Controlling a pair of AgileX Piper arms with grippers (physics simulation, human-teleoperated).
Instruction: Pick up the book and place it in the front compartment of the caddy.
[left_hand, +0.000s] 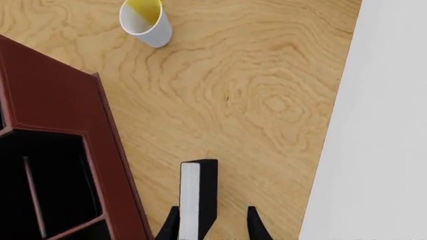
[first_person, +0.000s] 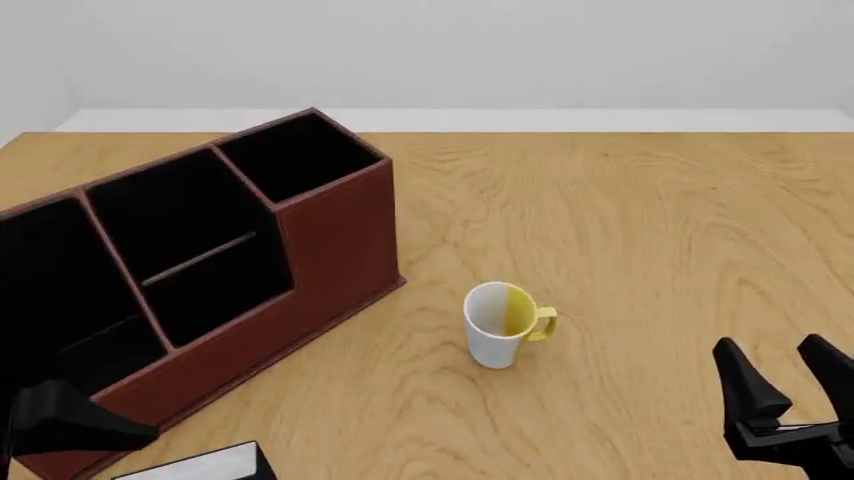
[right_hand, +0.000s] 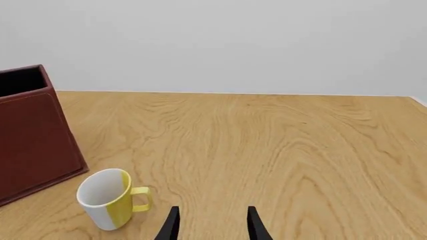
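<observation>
Open over the book (left_hand: 197, 195), the left gripper (left_hand: 212, 225) sits just beside the caddy (first_person: 334, 240); mug (first_person: 502, 323) stands apart, right gripper (first_person: 787, 385) wide open.

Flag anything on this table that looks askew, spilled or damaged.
Nothing looks spilled or damaged. The caddy sits diagonally across the table, and the mug stands upright beside it. The book is on edge under the left gripper's open fingers, not yet in a compartment.
</observation>
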